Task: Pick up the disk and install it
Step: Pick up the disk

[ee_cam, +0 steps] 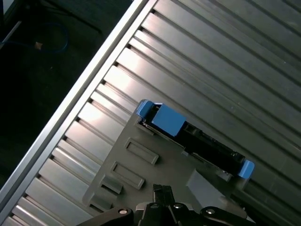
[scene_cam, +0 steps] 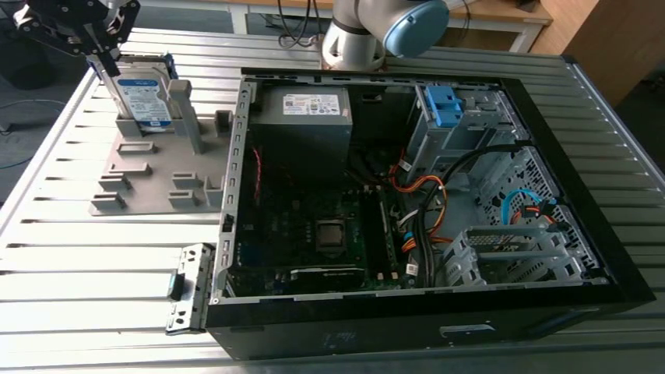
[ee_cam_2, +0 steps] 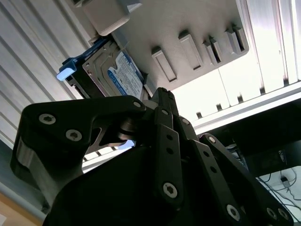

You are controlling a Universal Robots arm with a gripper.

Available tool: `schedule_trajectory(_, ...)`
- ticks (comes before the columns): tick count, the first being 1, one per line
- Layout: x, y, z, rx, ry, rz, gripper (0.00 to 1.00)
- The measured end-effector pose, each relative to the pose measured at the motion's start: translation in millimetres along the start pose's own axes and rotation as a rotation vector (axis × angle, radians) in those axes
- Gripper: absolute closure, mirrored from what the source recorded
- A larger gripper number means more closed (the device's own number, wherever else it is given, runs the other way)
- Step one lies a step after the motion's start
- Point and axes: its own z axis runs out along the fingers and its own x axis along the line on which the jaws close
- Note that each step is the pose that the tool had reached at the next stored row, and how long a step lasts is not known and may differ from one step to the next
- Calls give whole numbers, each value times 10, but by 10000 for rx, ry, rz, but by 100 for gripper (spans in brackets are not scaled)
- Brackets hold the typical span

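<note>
The disk point(scene_cam: 142, 97) stands on edge in a slot at the far end of the grey holder point(scene_cam: 146, 195) on the slatted table point(scene_cam: 62, 257), beside the open computer case point(scene_cam: 364, 339). The gripper point(scene_cam: 104, 64) hangs in front of its labelled face, over the holder. The jaws are shut on nothing. That off-centre position looks like the main hazard. A grip taken near one corner could let the drive swing or cock as it lifts and bind against the holder's posts. The blue plastic carrier frame could also flex and slip. The disk's long axis appears to run up and down. Its top edge lies along the table slats, and its labelled face is turned toward the exterior camera.
</note>
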Motion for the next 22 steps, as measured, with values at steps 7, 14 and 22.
schedule_trajectory(7, 0, 0, 0, -5, 9, -224, 89)
schedule_trajectory(14, 0, 0, 0, -11, 18, -458, 89)
schedule_trajectory(22, 0, 0, 0, -19, 31, -768, 89)
